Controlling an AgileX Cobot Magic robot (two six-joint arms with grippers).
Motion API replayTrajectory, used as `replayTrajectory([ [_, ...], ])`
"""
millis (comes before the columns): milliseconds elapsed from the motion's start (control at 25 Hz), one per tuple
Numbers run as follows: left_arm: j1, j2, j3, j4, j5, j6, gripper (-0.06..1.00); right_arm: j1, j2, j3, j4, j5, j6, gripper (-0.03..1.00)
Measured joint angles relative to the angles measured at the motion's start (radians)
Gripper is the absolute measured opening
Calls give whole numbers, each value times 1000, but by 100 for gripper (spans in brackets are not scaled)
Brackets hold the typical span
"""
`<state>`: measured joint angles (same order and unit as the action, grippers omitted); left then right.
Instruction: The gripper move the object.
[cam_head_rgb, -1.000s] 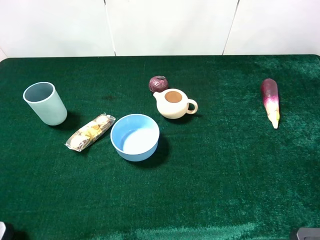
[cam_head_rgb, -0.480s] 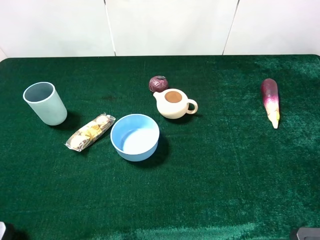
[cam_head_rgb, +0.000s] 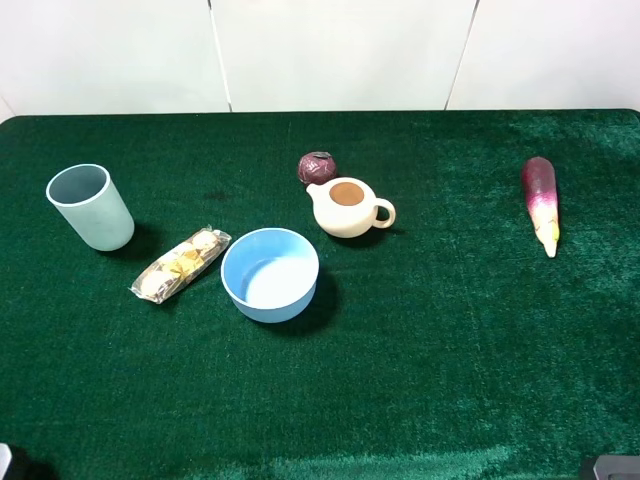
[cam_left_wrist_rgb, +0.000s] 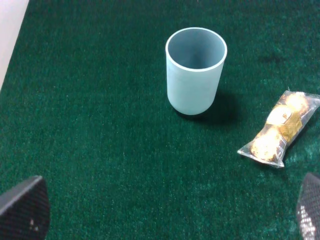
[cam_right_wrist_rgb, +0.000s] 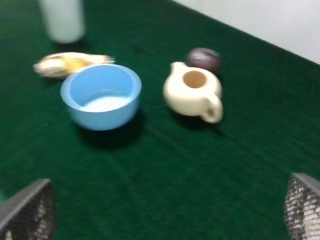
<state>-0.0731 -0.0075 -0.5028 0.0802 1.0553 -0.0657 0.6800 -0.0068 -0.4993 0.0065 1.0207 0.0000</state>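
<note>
Most of the overhead view is dark green velvety cloth covering the table (cam_head_rgb: 450, 370), with white wall panels (cam_head_rgb: 340, 50) rising behind its far edge. Six things lie on the cloth, all apart from the arms. The light blue bowl (cam_head_rgb: 270, 274) sits upright and empty a little left of centre; the right wrist view also shows it (cam_right_wrist_rgb: 101, 96). Near the left edge stands a pale blue-grey cup (cam_head_rgb: 90, 207), upright and open-mouthed, seen too from the left wrist (cam_left_wrist_rgb: 195, 70). Between cup and bowl lies a clear packet of golden wrapped sweets (cam_head_rgb: 180, 264), just beside the bowl's rim, apart from the cup. Behind the bowl stands a lidless cream teapot (cam_head_rgb: 347, 208), with a small dark purple ball (cam_head_rgb: 317, 167) touching or just behind it. A purple eggplant (cam_head_rgb: 540, 204) lies well apart on the right. The left gripper (cam_left_wrist_rgb: 165, 210) shows only two black fingertips (cam_left_wrist_rgb: 25, 207) at the frame's corners, spread wide over bare cloth. The right gripper (cam_right_wrist_rgb: 170, 212) has its fingertips (cam_right_wrist_rgb: 27, 210) likewise wide apart, holding nothing, well short of the bowl and teapot.
</note>
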Motion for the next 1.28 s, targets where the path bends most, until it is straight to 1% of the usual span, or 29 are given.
replayTrajectory([
  [480, 0, 0, 0, 0, 0, 0, 99, -508, 0, 0, -1, 0, 0, 69],
  [720, 0, 0, 0, 0, 0, 0, 99, -692, 0, 0, 2, 0, 0, 69],
  [880, 0, 0, 0, 0, 0, 0, 99, -771, 0, 0, 2, 0, 0, 69],
  [1000, 0, 0, 0, 0, 0, 0, 99, -803, 0, 0, 2, 0, 0, 69],
  [1280, 0, 0, 0, 0, 0, 0, 99, -808, 0, 0, 2, 0, 0, 69],
])
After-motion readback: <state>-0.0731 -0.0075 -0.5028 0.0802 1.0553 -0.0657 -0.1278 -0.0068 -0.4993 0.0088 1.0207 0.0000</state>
